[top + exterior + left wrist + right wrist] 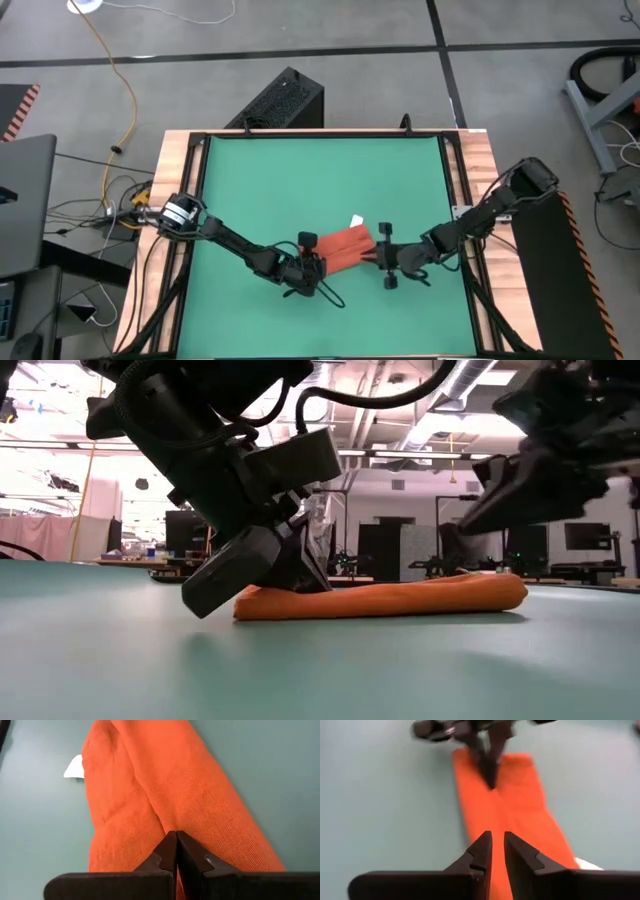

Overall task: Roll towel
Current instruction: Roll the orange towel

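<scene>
The orange-red towel (347,248) lies on the green table as a narrow folded strip, its white tag (356,221) sticking out on the far side. It also shows in the low view (400,598). My left gripper (320,257) is shut, with its tips down on the towel near its left end (176,836). My right gripper (379,256) hovers over the towel's right end (498,836). Its fingers stand a narrow gap apart and hold nothing. In the low view the right gripper (475,520) is clear above the cloth. My left gripper rests its shut fingertips (167,847) on the towel's top, on the crease along the strip's middle (165,822), a little in from the left end. The fingers slant down from the table's left, along the strip. I cannot tell whether cloth is caught between them. The towel lies flat.
The green mat (300,180) has a raised wooden and black frame (190,180) around it. A black box (285,100) stands beyond the far edge. Cables lie off the table's left side (120,200).
</scene>
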